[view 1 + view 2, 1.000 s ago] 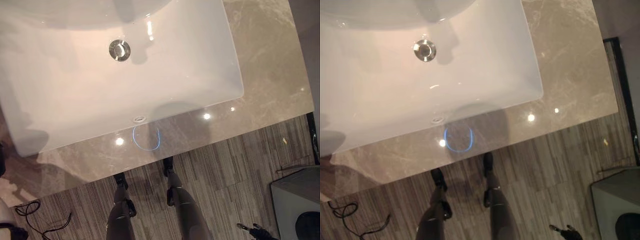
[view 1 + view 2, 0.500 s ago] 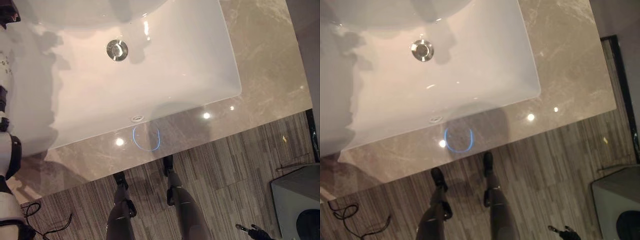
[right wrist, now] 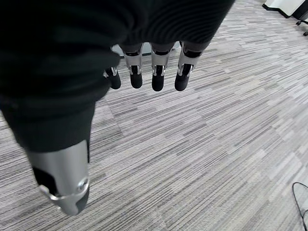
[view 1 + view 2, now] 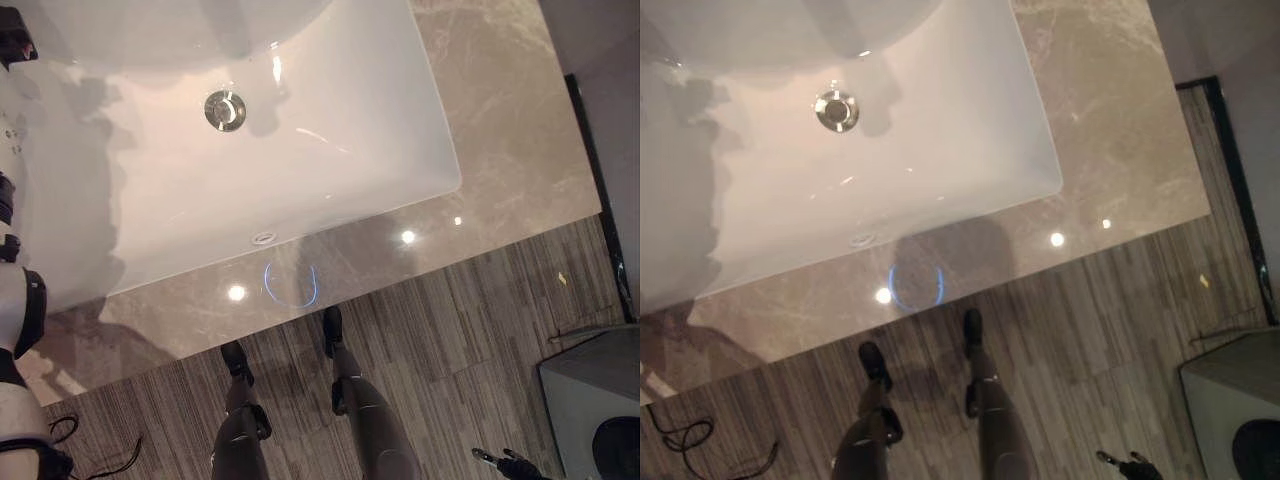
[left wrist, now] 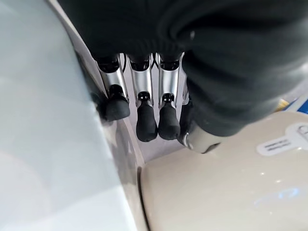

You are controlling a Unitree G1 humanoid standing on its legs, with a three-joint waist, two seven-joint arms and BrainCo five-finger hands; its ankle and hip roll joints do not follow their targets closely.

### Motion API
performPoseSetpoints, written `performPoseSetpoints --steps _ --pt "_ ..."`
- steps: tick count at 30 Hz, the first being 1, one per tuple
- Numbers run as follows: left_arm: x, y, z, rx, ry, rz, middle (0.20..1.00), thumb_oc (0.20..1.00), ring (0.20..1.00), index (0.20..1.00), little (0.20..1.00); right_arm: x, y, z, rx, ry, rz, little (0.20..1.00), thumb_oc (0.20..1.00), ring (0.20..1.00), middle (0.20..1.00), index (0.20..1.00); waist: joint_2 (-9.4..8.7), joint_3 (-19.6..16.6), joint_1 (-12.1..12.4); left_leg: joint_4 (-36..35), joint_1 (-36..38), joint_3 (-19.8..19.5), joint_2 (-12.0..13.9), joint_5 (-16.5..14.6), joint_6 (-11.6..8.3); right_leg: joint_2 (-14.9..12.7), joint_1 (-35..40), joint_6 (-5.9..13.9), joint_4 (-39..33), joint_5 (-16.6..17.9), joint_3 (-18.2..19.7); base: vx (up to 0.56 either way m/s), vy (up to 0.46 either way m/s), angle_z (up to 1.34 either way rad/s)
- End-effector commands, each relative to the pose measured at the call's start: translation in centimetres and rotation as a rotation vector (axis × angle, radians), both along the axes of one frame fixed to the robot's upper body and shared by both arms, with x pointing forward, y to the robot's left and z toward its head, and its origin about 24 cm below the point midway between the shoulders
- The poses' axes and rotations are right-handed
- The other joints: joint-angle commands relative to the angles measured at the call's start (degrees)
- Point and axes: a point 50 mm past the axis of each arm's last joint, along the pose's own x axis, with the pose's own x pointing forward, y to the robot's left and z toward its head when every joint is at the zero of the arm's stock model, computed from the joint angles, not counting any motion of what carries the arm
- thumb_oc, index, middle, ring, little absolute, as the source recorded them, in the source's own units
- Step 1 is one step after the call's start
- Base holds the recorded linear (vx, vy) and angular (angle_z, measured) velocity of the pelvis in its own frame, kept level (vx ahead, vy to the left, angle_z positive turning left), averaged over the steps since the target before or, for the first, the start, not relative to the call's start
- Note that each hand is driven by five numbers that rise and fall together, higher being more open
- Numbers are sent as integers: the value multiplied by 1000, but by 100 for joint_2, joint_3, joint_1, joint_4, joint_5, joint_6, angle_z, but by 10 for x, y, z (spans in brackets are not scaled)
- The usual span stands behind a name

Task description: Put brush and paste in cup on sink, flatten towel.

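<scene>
A white sink basin [image 4: 320, 150] with a metal drain [image 4: 225, 110] lies below me, set in a glossy marble counter [image 4: 500, 120]. My left arm [image 4: 12, 300] reaches up along the basin's left side. My left hand [image 5: 144, 110] hangs with straight fingers and holds nothing, close to the sink's white edge [image 5: 43, 120] and above a cream glossy surface [image 5: 216, 187]. My right hand [image 3: 156, 72] hangs open over the grey striped carpet [image 3: 202, 144], with nothing in it.
The counter's front edge [image 4: 330, 310] runs slantwise just ahead of my feet. A grey box [image 4: 590, 400] stands on the carpet at the lower right. A dark strip [image 4: 600, 190] runs along the floor beside the counter's right end.
My left arm has risen into view along the left edge. The whole picture has shifted left and up, so the camera has moved; the sink has stayed put.
</scene>
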Motion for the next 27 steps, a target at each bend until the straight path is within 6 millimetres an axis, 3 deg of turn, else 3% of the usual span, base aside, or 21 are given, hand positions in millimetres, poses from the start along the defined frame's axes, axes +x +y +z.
performPoseSetpoints --steps 1,7,13,14,16,17,18,19,20,24,25,27 --pt "-4 14 -3 1 21 88 200 200 200 200 200 -24 -18 4 -48 80 -22 1000 1000 1000 1000 1000 -37 -79 -43 9 -75 -558 269 127 -202 -535 390 666 -12 -67 -67 -3 -47 4" --pt "-7 13 -15 88 37 110 200 200 200 200 200 -27 -7 -1 -17 79 -15 1000 1000 1000 1000 1000 -102 -162 85 9 330 -605 288 78 -232 -515 904 642 -12 -195 -185 21 -41 8" --pt "-18 10 -57 144 26 62 200 200 200 200 200 -37 1 -6 -6 115 7 1000 1000 1000 1000 1000 -62 -204 304 9 982 -621 275 -26 -220 -560 1589 569 -12 -415 -307 48 -12 12" --pt "-30 13 -77 129 6 36 200 200 200 200 200 -40 2 -7 -9 141 43 1000 1000 1000 1000 1000 -36 -210 397 9 1274 -603 272 -77 -211 -548 1876 524 43 -541 -327 38 0 12" --pt "-37 15 -90 114 3 21 200 200 200 200 200 -43 2 -7 -11 150 46 1000 1000 1000 1000 1000 -26 -246 445 9 1391 -599 284 -103 -203 -545 1970 498 94 -611 -331 27 -2 1" --pt "-49 19 -103 95 -15 17 200 200 200 200 200 -44 2 -7 -14 153 46 1000 1000 1000 1000 1000 0 -260 492 9 1536 -579 296 -132 -199 -532 2086 480 155 -693 -337 0 0 0" --pt "-73 23 -120 87 -66 42 200 200 200 200 200 -44 5 -9 -11 144 29 1000 1000 1000 1000 1000 15 -347 597 20 1740 -565 284 -207 -186 -521 2274 461 197 -802 -338 -4 -14 5" --pt "-75 24 -121 85 -65 47 200 200 200 200 200 -44 4 -8 -15 145 34 1000 1000 1000 1000 1000 25 -354 572 9 1736 -561 279 -180 -181 -524 2264 458 193 -783 -332 36 -31 4" --pt "-101 36 -138 112 -88 178 200 200 200 200 200 -44 5 -9 -12 140 34 1000 1000 1000 1000 1000 30 -497 622 29 1901 -533 288 -247 -182 -511 2398 439 225 -866 -318 33 -37 -1" --pt "-141 50 -193 73 -9 362 200 200 200 200 200 -47 15 -14 -10 182 87 1000 1000 1000 1000 1000 46 -748 781 50 2199 -491 338 -299 -184 -492 2724 374 277 -1038 -370 35 -53 6" --pt "-156 57 -218 21 46 436 200 200 200 200 200 -50 15 -14 -14 189 77 1000 1000 1000 1000 1000 70 -837 813 52 2328 -475 361 -307 -185 -467 2867 346 313 -1135 -383 43 -53 5" --pt "-157 57 -219 19 49 439 200 200 200 200 200 -51 14 -13 -17 191 80 1000 1000 1000 1000 1000 86 -829 797 47 2358 -476 367 -312 -190 -463 2893 344 320 -1149 -386 26 -41 4"
